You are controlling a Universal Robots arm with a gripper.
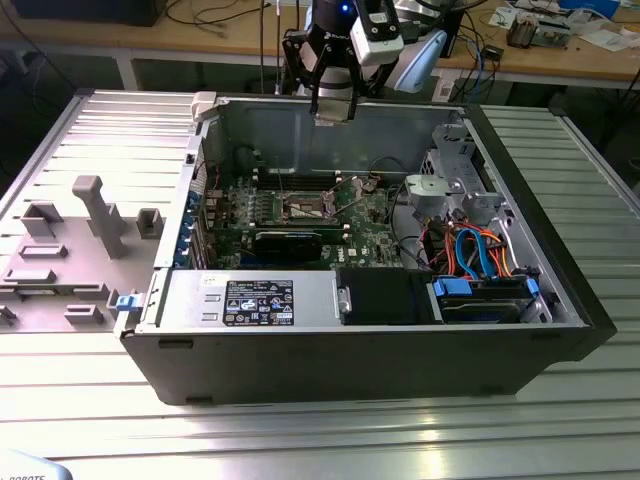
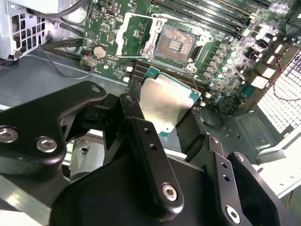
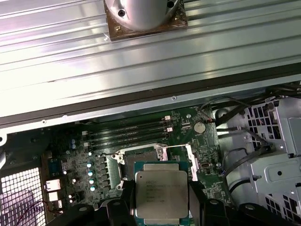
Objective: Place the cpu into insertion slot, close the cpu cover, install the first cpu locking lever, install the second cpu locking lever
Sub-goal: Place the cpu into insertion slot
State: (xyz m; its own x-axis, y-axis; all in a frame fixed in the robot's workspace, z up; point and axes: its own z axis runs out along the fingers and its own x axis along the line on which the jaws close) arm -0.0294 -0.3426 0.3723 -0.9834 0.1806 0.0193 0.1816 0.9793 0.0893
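Pinching the cpu [image 2: 165,101] by two of its edges, the pincer [image 2: 167,120] hangs over the open computer case [image 1: 560,300], which sits on the ribbed metal desk [image 1: 300,440]. In the exterior view it is high up, over the far wall of the case. The cpu is in the air and does not touch the green board [image 2: 225,61]. The slot [image 2: 175,44] lies below it, bare, with its dark middle showing. The cover [image 2: 123,30] is swung open just beside the slot.
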